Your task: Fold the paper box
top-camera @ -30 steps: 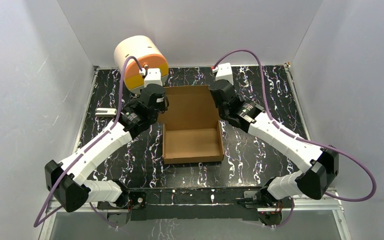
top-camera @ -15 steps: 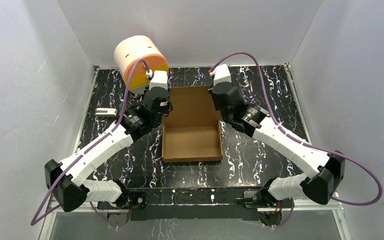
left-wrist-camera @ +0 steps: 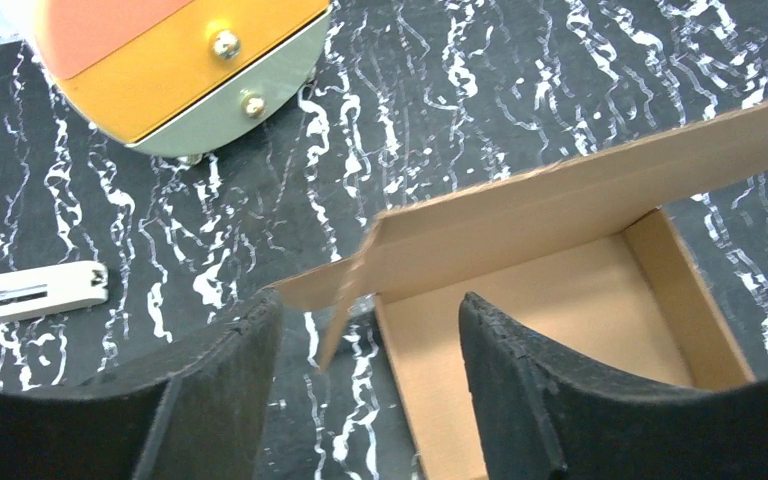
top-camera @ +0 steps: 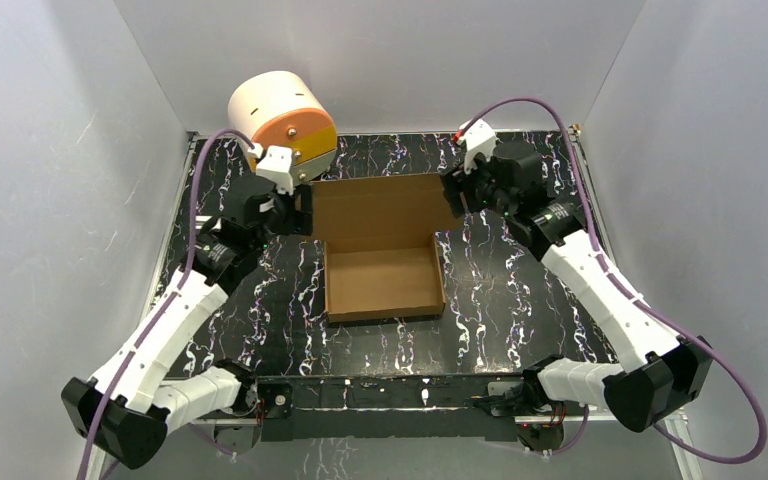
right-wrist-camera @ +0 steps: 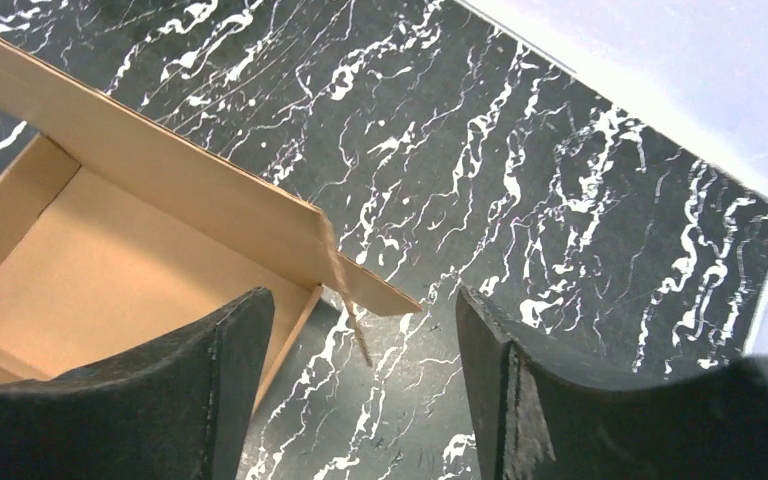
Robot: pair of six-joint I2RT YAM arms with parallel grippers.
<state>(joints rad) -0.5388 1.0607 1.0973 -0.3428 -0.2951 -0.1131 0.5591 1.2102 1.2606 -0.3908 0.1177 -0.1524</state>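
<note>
White walls close in on three sides of a black table [top-camera: 520, 300] veined with white marbling. We count one paper box [top-camera: 380, 285], plain brown cardboard, at the middle of the table. It is a shallow open tray. Its one lid [top-camera: 375, 210] is raised from the far edge, wider than the tray, with one small flap at each end.

We count two white and black arms, bolted at the near edge. The left arm [top-camera: 175, 310] reaches to the lid's left end and the right arm [top-camera: 600, 280] to its right end. Two purple cables [top-camera: 193, 210] loop along them, one per arm.

On the left wrist camera, the left gripper [left-wrist-camera: 365, 320] has its two dark fingers [left-wrist-camera: 210, 400] spread apart. The lid's left corner flap shows in the gap, and nothing is clamped. On the right wrist camera, the right gripper [right-wrist-camera: 365, 320] is likewise spread, with the lid's right corner flap in the gap and not pinched.

One cream round cabinet [top-camera: 282, 115] with orange and yellow drawers stands at the far left corner, near the lid's left end. Three brass knobs [left-wrist-camera: 225, 43] show on it. One small white piece [left-wrist-camera: 45, 290] lies flat on the table, to the left of the box.
</note>
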